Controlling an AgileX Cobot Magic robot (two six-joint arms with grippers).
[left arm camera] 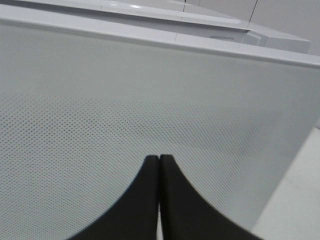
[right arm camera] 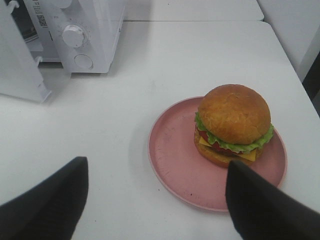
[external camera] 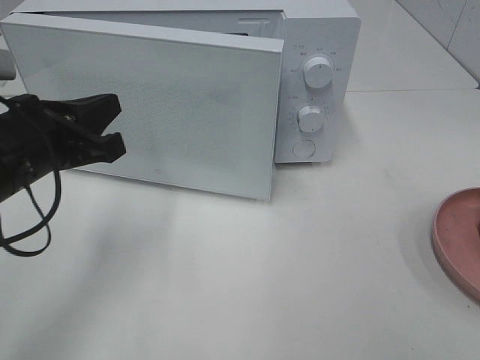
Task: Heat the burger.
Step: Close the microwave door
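The burger (right arm camera: 234, 122), with a golden bun, lettuce, tomato and cheese, sits on the round pink plate (right arm camera: 175, 150), toward one side of it. My right gripper (right arm camera: 156, 167) hovers open above the plate's near rim, its black fingers (right arm camera: 45, 205) spread wide and holding nothing. In the exterior view only the plate's edge (external camera: 457, 240) shows at the far right, and the burger is out of frame there. My left gripper (external camera: 109, 126) is shut and empty, just in front of the left part of the microwave door (external camera: 165, 105). Its fingertips (left arm camera: 159, 165) point at the door's dotted face (left arm camera: 150, 100).
The white microwave (external camera: 319, 82) stands at the back, its door swung partly open toward the front and its knobs (external camera: 318, 73) on the right panel. The microwave (right arm camera: 85, 30) also shows in the right wrist view. White table (external camera: 300, 285) lies between door and plate.
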